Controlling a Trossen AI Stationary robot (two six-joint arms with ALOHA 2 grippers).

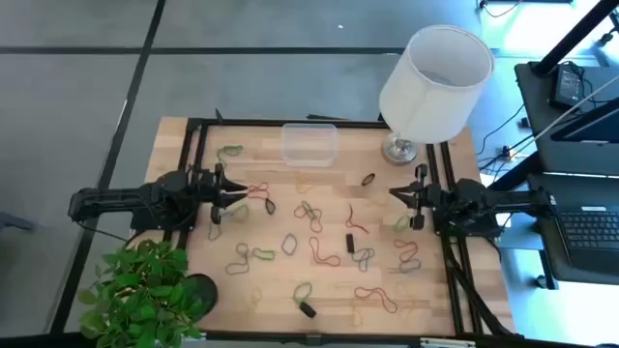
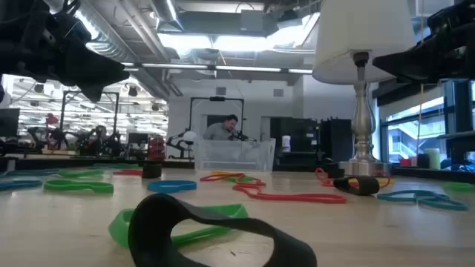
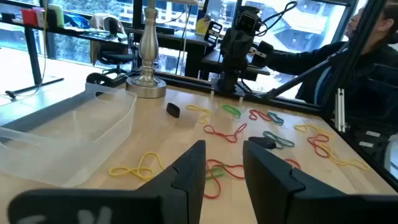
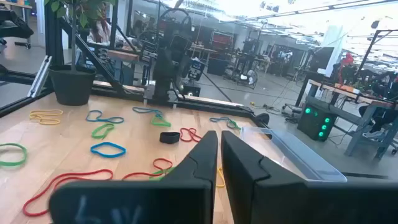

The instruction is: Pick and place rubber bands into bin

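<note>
White lampshade lamp point(image 1: 435, 82), potted plant point(image 1: 140, 295), laptop point(image 1: 590, 237), wooden table point(image 1: 271, 300)
</note>
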